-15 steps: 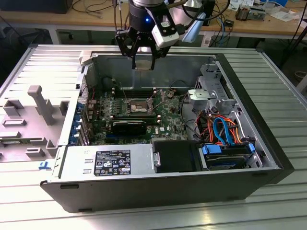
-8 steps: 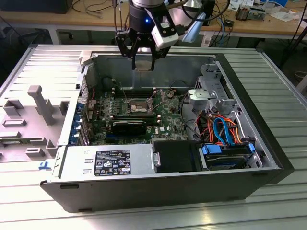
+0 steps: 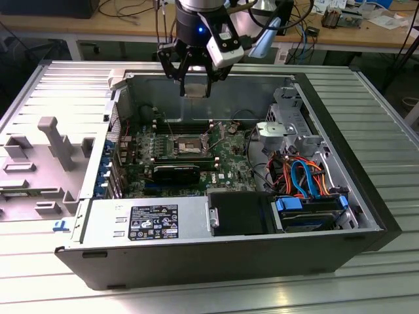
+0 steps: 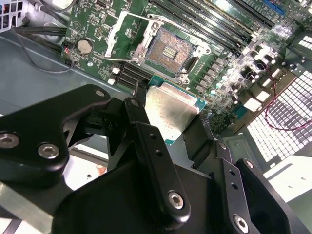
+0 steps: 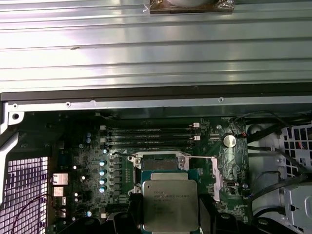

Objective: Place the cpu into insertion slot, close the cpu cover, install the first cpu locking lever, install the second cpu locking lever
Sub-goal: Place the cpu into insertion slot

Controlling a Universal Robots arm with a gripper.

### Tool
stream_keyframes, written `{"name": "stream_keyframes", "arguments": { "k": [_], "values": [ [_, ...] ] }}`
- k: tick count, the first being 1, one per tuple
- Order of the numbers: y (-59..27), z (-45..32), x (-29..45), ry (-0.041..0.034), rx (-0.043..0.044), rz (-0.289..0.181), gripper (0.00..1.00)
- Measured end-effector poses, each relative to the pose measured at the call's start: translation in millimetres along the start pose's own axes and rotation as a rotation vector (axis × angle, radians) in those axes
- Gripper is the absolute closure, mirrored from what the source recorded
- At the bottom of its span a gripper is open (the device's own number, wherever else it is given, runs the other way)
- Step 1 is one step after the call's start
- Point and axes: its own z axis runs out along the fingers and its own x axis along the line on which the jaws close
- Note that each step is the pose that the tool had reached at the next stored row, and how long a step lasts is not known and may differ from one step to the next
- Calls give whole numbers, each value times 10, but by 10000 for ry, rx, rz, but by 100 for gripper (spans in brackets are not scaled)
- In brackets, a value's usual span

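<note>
Gripper (image 3: 195,93) hangs above the open computer case (image 3: 366,216), jaws clamped on the cpu (image 4: 168,109), well above the bare insertion slot (image 4: 169,48). A tilted or misaligned chip could bend the slot's contacts or snag the opened cpu cover (image 4: 111,36).

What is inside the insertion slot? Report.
The insertion slot shows only its dark pin field, no chip seated. The cpu, clamped in the gripper, covers part of it in the first wrist view.

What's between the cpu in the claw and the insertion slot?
Nothing; in the second wrist view the stretch from the cpu to the open insertion slot is bare.
</note>
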Motion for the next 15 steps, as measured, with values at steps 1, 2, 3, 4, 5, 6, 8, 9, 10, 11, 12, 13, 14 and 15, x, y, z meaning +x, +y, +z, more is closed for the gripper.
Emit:
{"name": "stream_keyframes", "arguments": {
  "k": [1,2,3,4,5,6,8,9,10,11,12,13,14,15],
  "values": [
    [-1,3,0,-1,-1,0,45],
    [-1,3,0,0,0,-1,45],
    [-1,4,0,0,0,0,45],
    [-2,6,0,0,-1,0,45],
    [-2,7,0,0,0,0,45],
    [-2,8,0,0,-1,-1,45],
    [-3,12,0,0,0,0,45],
    [-27,61,-2,-1,0,0,45],
    [-33,106,-3,-1,-1,0,45],
    [-33,107,-3,0,0,-1,45],
    [-33,109,-3,0,0,-1,45],
    [-33,111,-3,0,-1,-1,45],
    [-33,113,-3,-1,-1,-1,45],
    [-34,114,-3,-1,-1,-1,45]
  ]
}}
